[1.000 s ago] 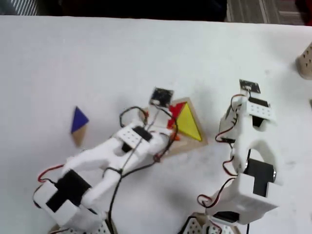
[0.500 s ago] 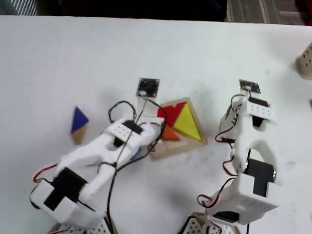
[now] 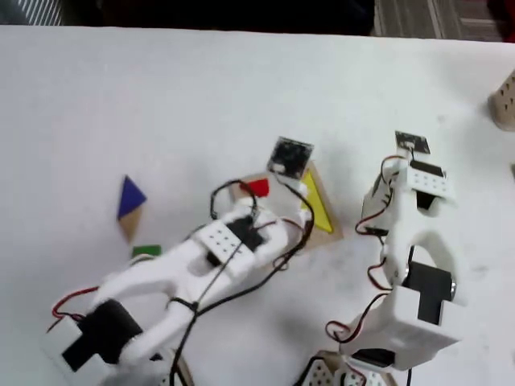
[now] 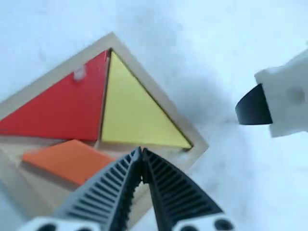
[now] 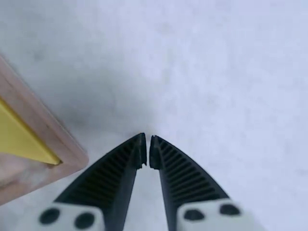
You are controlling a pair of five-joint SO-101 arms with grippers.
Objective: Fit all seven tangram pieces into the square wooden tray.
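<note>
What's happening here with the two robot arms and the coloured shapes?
Two robot arms are working on a tangram puzzle. The left pincer, shut and empty, hangs over the wooden tray, where a red triangle, a yellow triangle and an orange piece already lie. The right pincer, also shut, sits beside the tray's corner. A blue triangle, a tan piece and a green piece wait on the table.

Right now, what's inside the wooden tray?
Inside the tray lie a red triangle, a yellow triangle and an orange piece. The left pincer, shut, hangs over part of the tray, so whatever lies beneath it is hidden.
</note>
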